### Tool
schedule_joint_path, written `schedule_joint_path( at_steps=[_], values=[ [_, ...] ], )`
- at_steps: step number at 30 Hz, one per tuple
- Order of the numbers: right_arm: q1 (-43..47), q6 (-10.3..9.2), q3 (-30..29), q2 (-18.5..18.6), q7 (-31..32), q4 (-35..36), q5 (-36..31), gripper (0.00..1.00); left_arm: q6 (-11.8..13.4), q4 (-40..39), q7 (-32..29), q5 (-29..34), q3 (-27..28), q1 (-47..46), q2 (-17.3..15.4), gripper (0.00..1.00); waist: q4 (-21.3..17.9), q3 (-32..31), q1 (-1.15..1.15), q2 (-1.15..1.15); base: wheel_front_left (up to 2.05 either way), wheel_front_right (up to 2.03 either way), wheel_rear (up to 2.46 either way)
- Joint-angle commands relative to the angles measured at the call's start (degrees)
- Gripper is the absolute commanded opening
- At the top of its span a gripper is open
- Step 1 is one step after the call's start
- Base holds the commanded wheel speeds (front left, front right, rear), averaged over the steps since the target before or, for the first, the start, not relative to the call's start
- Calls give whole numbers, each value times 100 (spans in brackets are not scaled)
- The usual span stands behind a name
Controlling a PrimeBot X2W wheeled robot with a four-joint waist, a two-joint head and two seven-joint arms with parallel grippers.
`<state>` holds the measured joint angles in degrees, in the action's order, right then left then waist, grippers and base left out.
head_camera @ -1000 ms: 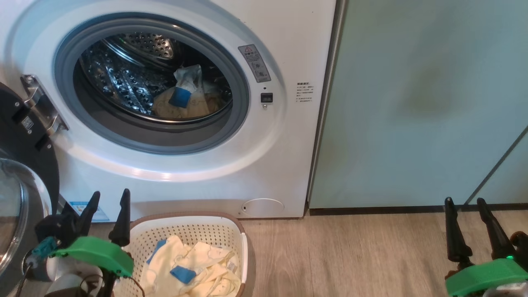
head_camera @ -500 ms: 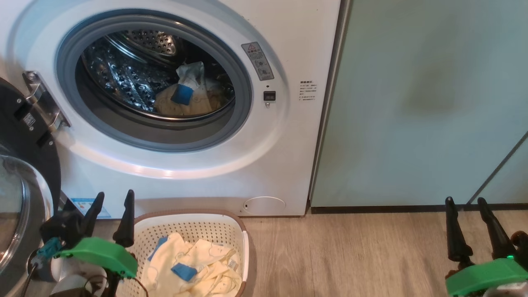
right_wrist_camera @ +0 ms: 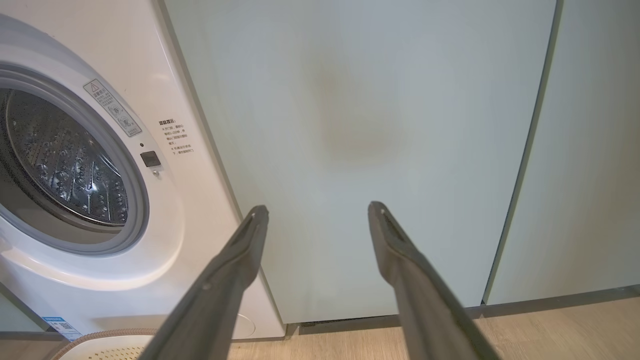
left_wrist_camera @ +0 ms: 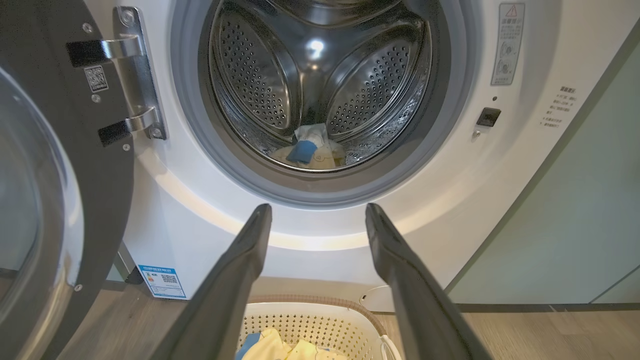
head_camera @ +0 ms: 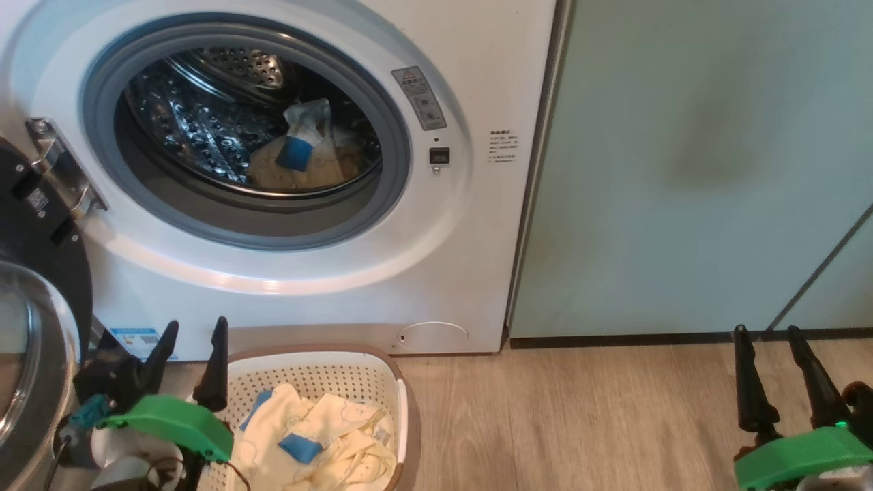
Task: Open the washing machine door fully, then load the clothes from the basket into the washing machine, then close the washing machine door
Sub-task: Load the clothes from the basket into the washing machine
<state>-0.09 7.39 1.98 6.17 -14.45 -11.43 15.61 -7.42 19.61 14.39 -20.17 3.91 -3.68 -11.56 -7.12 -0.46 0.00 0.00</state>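
Scarcely anything has been shifted over the last second. The whole head view has slid a little, which is put down to the camera. The left gripper [head_camera: 195, 322] is seen a touch closer to the basket [head_camera: 320, 349] than before.

Nearest: the left gripper is held low with its fingers spread wide and nothing between them. It is poised just beside the basket's left rim, presumably so that the next garment can be reached. The right gripper [head_camera: 766, 332] is parked well apart over bare floor [head_camera: 580, 409], its jaws equally wide and empty. It is judged to be kept out of the way.

The basket is set on the floor below the mouth of the washing machine [head_camera: 477, 273], close to the front panel; whether it touches cannot be told. The clothes [head_camera: 320, 436] are heaped inside it, pale yellow with blue patches, so loading is taken as unfinished.

Further: the washing machine door [head_camera: 44, 273] is swung out to the left on its hinge [head_camera: 58, 170], and the mouth is left unobstructed for loading. One garment [head_camera: 300, 153] is already laid at the bottom of the drum. A teal cabinet [head_camera: 682, 170] is seen alongside on the right.
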Motion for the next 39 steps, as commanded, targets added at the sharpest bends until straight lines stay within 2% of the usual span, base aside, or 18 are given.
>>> schedule_joint_path(
  at_steps=[1, 8, 14, 22, 28, 33, 39],
  values=[
    [-155, 10, 132, 59, -55, 166, -38, 100, -5, -109, 61, 44, 197, -227, -87, 100, -36, 19, 0, 0, 0, 0, 0],
    [-192, 10, 198, 89, -55, 170, -17, 100, -6, 405, 61, 16, -95, -180, -37, 100, -246, 202, 0, 0, 0, 0, 0],
    [-352, 10, 252, 99, -55, 191, -9, 100, -6, 1414, 61, -42, -524, -459, -110, 100, -496, 614, 0, 0, 0, 0, 0],
    [-658, 10, 279, 77, -55, 232, 3, 100, -6, 2913, -23, -332, -1534, -1392, -440, 100, -788, 1356, 0, 0, 0, 0, 0],
    [-927, 10, 279, 39, -55, 282, 8, 100, -6, 3830, -261, -420, -2254, -2124, -526, 100, -904, 1946, 0, 0, 0, 0, 0],
    [-1186, 10, 290, 34, -55, 338, 1, 100, -6, 4377, -444, -565, -2728, -2623, -572, 100, -990, 2450, 0, 0, 0, 0, 0],
    [-1409, 10, 268, 34, -55, 406, -10, 100, -6, 4697, -540, -744, -3051, -3069, -591, 100, -1037, 2971, 0, 0, 0, 0, 0]
  ],
)
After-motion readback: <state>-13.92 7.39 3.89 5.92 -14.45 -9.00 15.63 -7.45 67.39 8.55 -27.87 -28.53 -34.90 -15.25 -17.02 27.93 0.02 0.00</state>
